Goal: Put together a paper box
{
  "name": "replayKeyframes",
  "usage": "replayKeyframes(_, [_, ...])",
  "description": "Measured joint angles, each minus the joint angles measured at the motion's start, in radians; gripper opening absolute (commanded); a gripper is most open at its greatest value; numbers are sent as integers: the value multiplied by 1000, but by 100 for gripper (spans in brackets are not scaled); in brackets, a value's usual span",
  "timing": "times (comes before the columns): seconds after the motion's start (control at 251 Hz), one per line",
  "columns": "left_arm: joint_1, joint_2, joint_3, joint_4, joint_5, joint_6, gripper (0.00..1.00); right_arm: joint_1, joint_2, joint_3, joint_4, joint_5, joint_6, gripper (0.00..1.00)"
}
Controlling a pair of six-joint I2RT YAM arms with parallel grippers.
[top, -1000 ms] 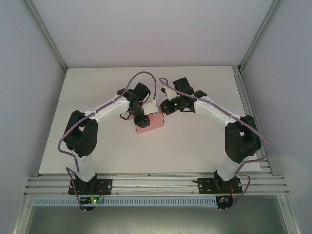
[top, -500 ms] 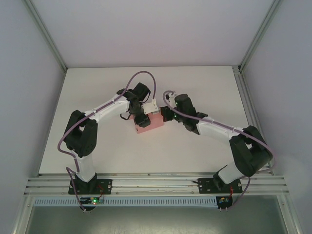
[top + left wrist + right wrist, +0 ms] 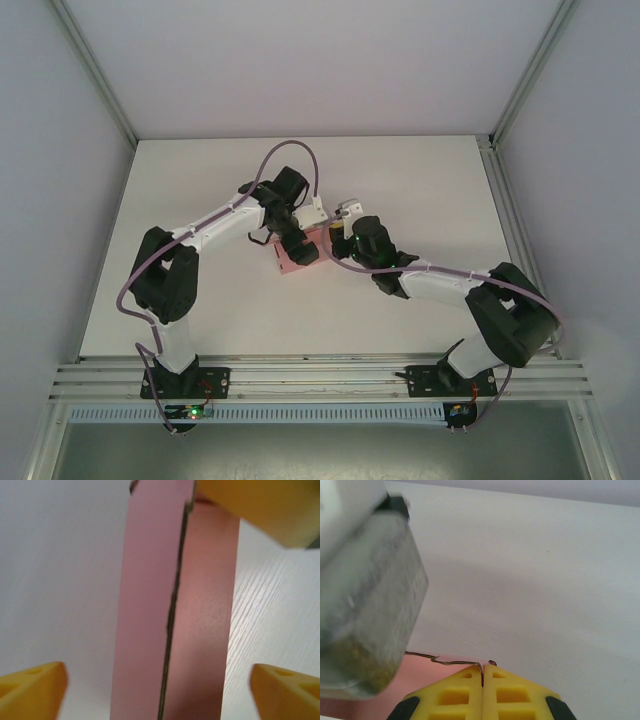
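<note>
Task thing: the small pink thin-card paper box (image 3: 291, 263) sits mid-counter, slightly left of centre, on the white counter (image 3: 430, 180) between my two pincers.
Top view: my left pincer (image 3: 298, 247) covers much of the box. My right pincer (image 3: 337, 240) meets its right side. Pink shows at the near-left corner and in a sliver between the pincers.
Left wrist view: two upright card panels of the box (image 3: 150, 605), one pale and one shadowed, meet along a dark edge. A yellow pad (image 3: 255, 505) touches their top right.
Right wrist view: the box (image 3: 420, 677) is a pink strip with a ragged edge at my fingertips. A blurred grey-and-white block (image 3: 365, 605) looms on the left.
Left arm pose: reaches far and right, with the wrist bent down over the box.
Right arm pose: elbow low, forearm stretched left towards the box.
Left pincer (image 3: 160, 690): spread wide, with yellow tips either side of the panels and clear of them.
Right pincer (image 3: 482, 672): pressed together at the card's edge. The card is caught.
</note>
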Motion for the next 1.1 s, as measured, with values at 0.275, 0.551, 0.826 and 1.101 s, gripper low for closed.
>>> replayKeyframes(0.275, [0,-147,-14,42,-156,-219,100,61,35,-4,50,143,-27,0])
replayKeyframes(0.551, [-1,-340,-177,-7,-369,-522,85,77,47,4,53,179,-56,0])
replayKeyframes(0.826, [-1,-348,-247,-11,-393,-564,64,77,53,38,0,166,-91,0])
replayKeyframes(1.101, [-1,-285,-244,-11,-401,-557,22,76,57,50,-11,145,-92,0])
